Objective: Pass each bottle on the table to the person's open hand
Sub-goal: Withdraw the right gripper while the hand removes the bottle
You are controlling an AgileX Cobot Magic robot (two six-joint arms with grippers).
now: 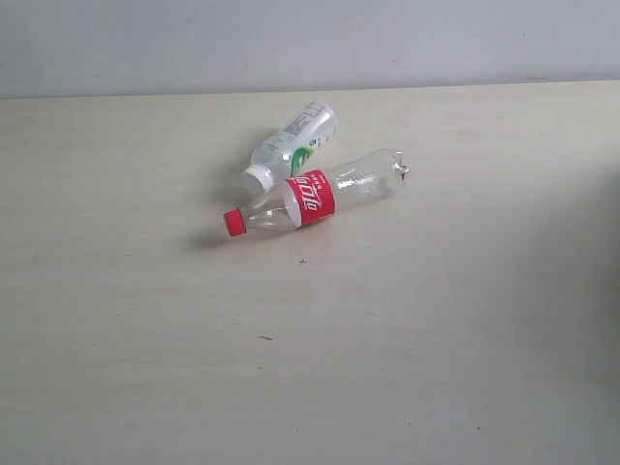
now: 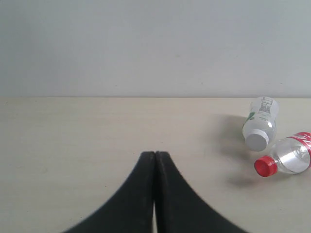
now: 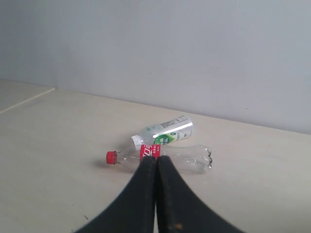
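Two bottles lie on their sides on the pale table point(image 1: 116, 320), touching each other. One is clear with a red label and red cap point(image 1: 315, 196) point(image 2: 287, 158) point(image 3: 177, 158). Behind it rests one with a green-white label and white cap point(image 1: 291, 145) point(image 2: 261, 125) point(image 3: 165, 131). My left gripper point(image 2: 155, 153) is shut and empty, well away from both bottles. My right gripper point(image 3: 156, 158) is shut and empty too, short of the red-label bottle. Neither gripper shows in the exterior view. The person's open hand is out of view.
A plain grey wall point(image 1: 310, 44) runs along the table's far edge. A few tiny dark specks point(image 1: 264, 337) dot the tabletop in front of the bottles. A shadow darkens the table's right side point(image 1: 581, 291).
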